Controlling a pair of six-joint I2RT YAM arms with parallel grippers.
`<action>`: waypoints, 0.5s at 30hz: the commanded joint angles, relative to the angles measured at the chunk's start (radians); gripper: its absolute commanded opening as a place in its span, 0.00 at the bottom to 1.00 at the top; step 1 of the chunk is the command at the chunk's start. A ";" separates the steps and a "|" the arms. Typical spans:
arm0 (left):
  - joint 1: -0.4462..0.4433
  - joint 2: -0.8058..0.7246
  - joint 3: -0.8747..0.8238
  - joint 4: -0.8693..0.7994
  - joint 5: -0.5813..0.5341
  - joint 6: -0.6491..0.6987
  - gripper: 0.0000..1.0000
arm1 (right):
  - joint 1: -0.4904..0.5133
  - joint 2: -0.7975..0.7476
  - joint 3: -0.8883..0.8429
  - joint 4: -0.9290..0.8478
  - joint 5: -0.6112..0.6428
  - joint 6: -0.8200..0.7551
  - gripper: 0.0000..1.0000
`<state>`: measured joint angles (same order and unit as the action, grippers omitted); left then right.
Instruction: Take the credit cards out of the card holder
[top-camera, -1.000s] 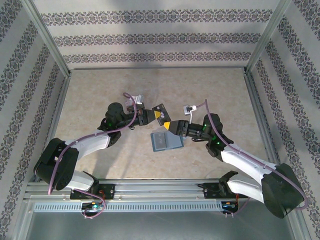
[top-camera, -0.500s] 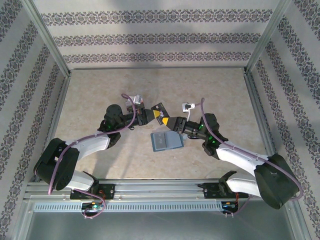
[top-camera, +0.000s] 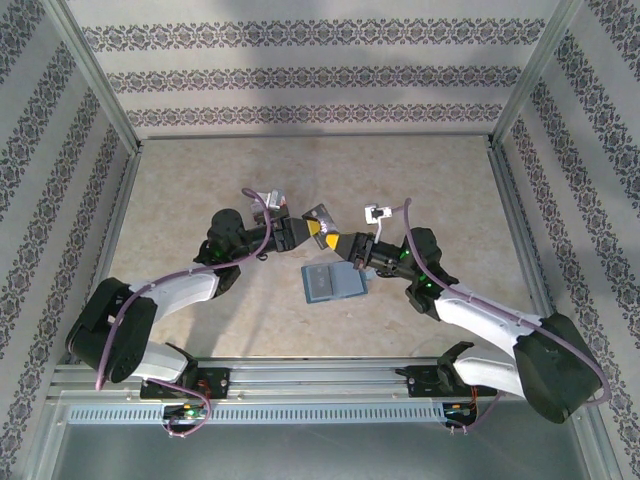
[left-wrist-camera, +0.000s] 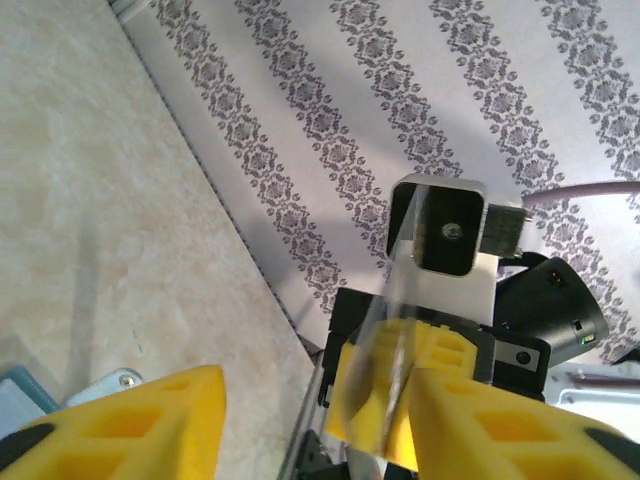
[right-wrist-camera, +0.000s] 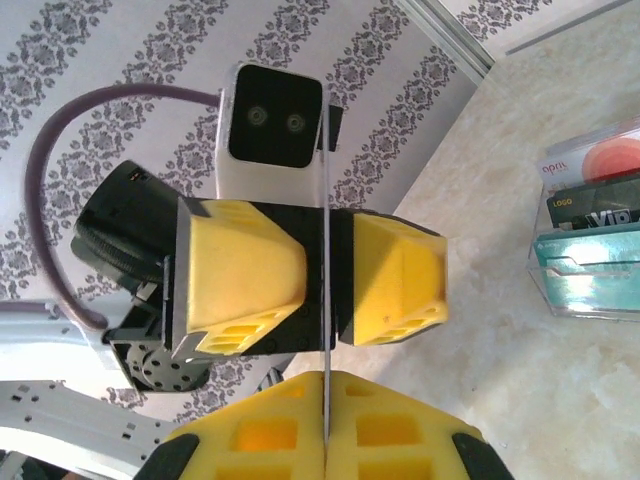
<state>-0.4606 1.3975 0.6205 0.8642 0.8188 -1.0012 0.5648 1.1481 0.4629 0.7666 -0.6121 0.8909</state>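
Your right claw (right-wrist-camera: 325, 425) pinches the thin dark plastic credit card (top-camera: 319, 214) by one edge, mid-air, and your left claw (left-wrist-camera: 315, 420) stands wide. That slim hold could let it pivot or drop beside the soft blue-grey card holder (top-camera: 333, 281) on the beige counter (top-camera: 200, 190).

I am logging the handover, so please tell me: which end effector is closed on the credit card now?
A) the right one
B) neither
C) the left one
A: the right end effector pinches the credit card at its edge, while the left end effector stands open.
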 joint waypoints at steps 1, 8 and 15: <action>0.036 -0.104 0.067 -0.196 0.020 0.172 0.63 | -0.016 -0.055 0.045 -0.128 -0.056 -0.097 0.01; 0.044 -0.296 0.262 -0.812 -0.159 0.645 0.74 | -0.016 -0.137 0.150 -0.555 -0.096 -0.319 0.03; 0.041 -0.219 0.553 -1.313 -0.103 1.002 0.74 | 0.003 -0.136 0.260 -0.792 -0.142 -0.458 0.04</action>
<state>-0.4236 1.1328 1.1007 -0.1276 0.6731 -0.2390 0.5541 1.0107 0.6624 0.1226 -0.7113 0.5423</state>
